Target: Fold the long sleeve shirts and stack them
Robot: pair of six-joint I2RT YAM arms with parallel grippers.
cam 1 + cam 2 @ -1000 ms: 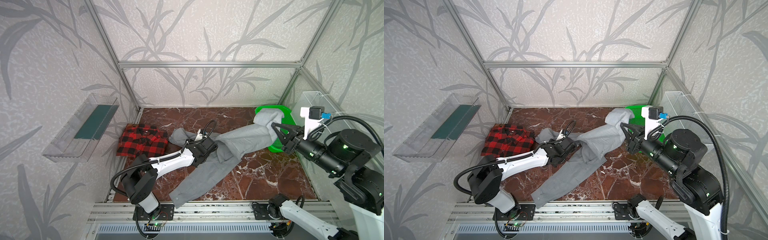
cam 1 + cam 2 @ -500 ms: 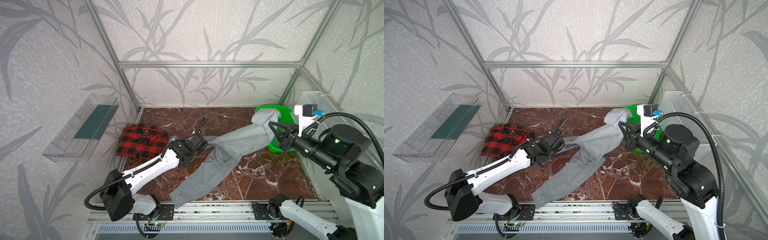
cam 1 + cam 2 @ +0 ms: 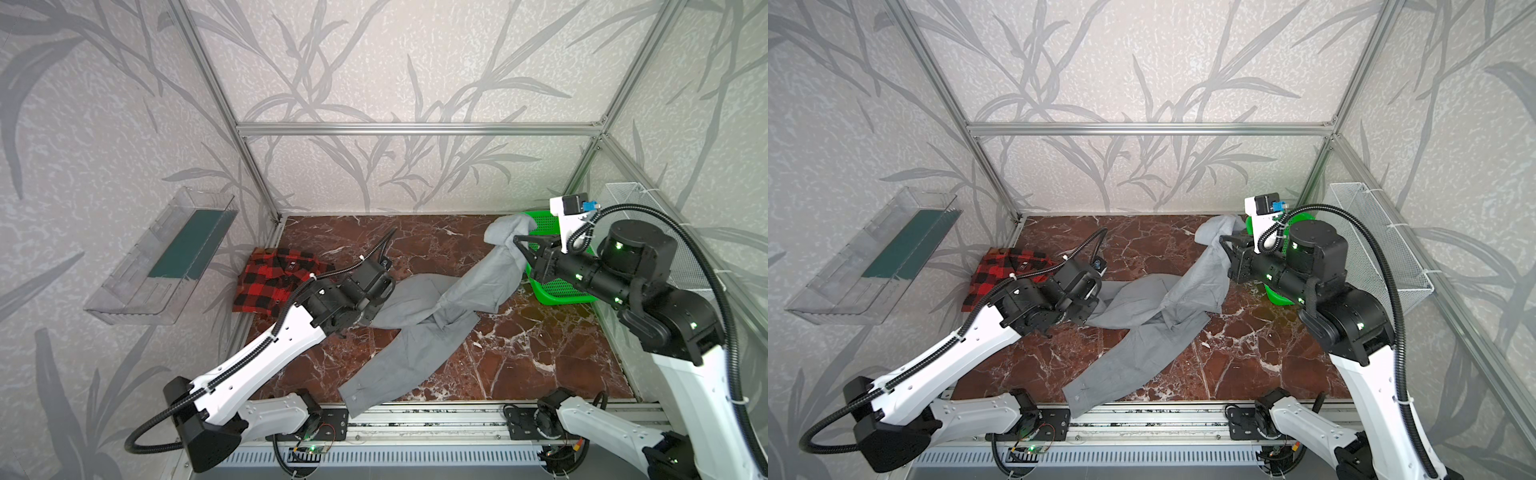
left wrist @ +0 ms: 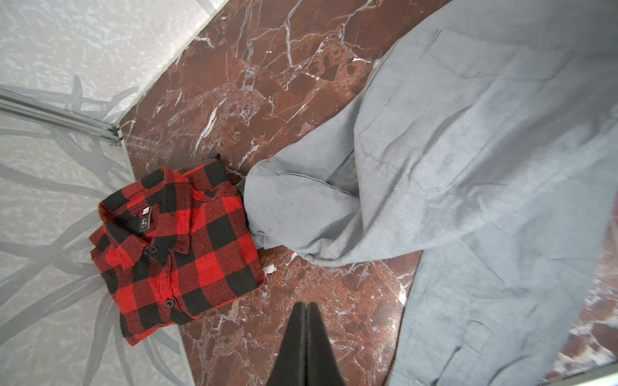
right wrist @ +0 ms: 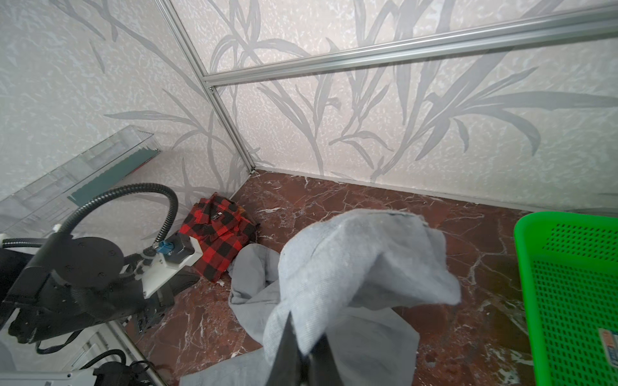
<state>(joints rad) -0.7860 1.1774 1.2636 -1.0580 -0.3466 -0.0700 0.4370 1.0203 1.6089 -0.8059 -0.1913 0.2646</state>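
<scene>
Gray shirt [image 3: 419, 332] first, since it takes up most of the scene. It sprawls in a crumpled diagonal across the marble desk [image 3: 519, 353]. Its near end spills over the front edge, and its far end is hoisted up beside the green basket [image 3: 557, 289]. The right fingers [image 5: 322, 364] are clamped on that raised, bunched end. Plaid shirt [image 3: 274, 282] sits folded square in the far left corner, with a gray sleeve end lying right against it.

To my eye the plaid one is done and the job in hand is getting the gray one laid out flat before any fold. The left fingers [image 4: 294, 341] are pressed together with nothing between them, hanging over bare marble between the two shirts. I'd say the next move calls for them to part and take a second hold, a shoulder or hem, so both arms can draw the cloth taut.

A few things can't be made out:
- Which part of the shirt the right fingers have hold of; the wad hides any cuff or collar.
- The left fingers in both top views, where the wrist body covers them.
- Part of the basket, which the right arm [image 3: 602, 274] blocks.
- The collar, which is lost somewhere in the folds.
</scene>
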